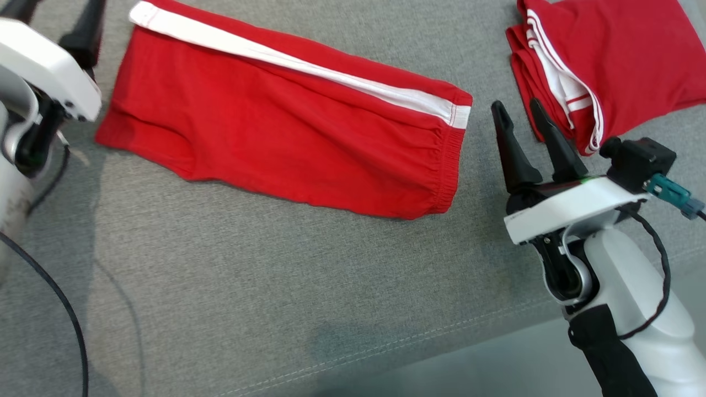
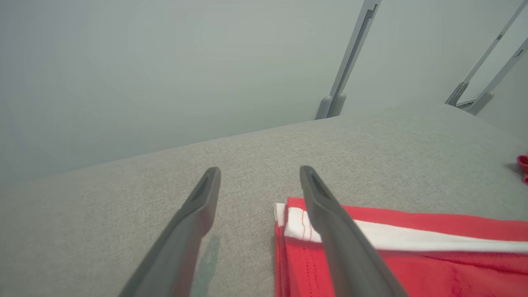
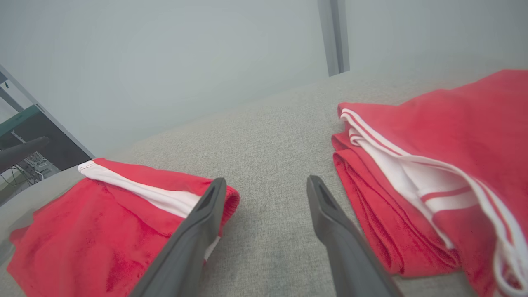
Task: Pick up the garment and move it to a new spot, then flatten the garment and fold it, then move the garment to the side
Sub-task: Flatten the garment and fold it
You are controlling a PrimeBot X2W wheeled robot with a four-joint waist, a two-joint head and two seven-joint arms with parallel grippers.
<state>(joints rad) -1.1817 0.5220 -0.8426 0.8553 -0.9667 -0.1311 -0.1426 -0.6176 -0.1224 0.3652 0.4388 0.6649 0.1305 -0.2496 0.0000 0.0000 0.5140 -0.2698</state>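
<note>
With left gripper (image 2: 259,175) and right gripper (image 3: 266,185) spread empty, I'd pinch the white-striped red cotton shorts (image 1: 276,132) between them at matching corners.

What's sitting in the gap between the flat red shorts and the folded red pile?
Bare grey fabric surface and the right gripper, open and empty. Both the head view and the right wrist view show it.

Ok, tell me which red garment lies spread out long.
The middle one, lying flat, with a white stripe along its far edge. The right one is folded into a thick layered stack.
</note>
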